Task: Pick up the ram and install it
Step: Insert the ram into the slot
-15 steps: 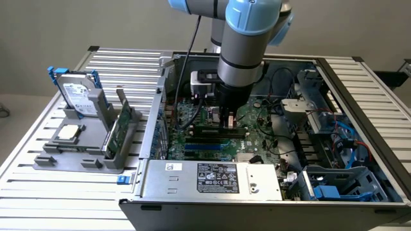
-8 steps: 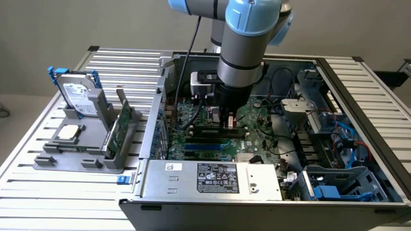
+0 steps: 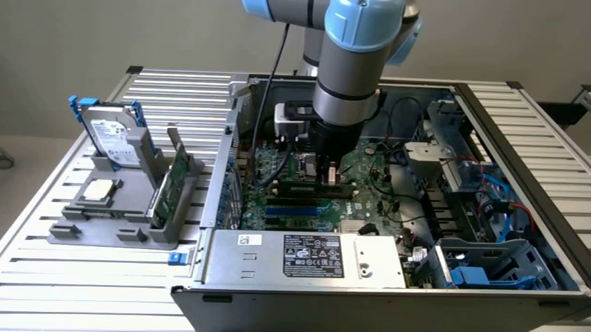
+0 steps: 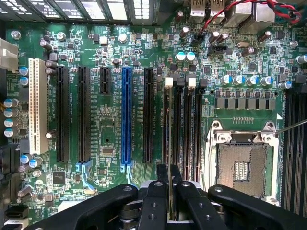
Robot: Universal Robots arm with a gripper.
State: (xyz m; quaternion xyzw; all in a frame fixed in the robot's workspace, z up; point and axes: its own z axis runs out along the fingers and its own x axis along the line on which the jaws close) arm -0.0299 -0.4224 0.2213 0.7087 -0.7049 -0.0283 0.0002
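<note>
Slatted metal table (image 3: 93, 290) bearing an open computer case (image 3: 369, 308), its motherboard (image 4: 110, 124) facing up. My gripper (image 4: 169, 175) hangs low over the memory slots (image 4: 178, 129), fingers nearly closed, pinching the ram (image 4: 169, 194) edge-on and in line with one slot, apparently so it seats squarely between the latches.
</note>
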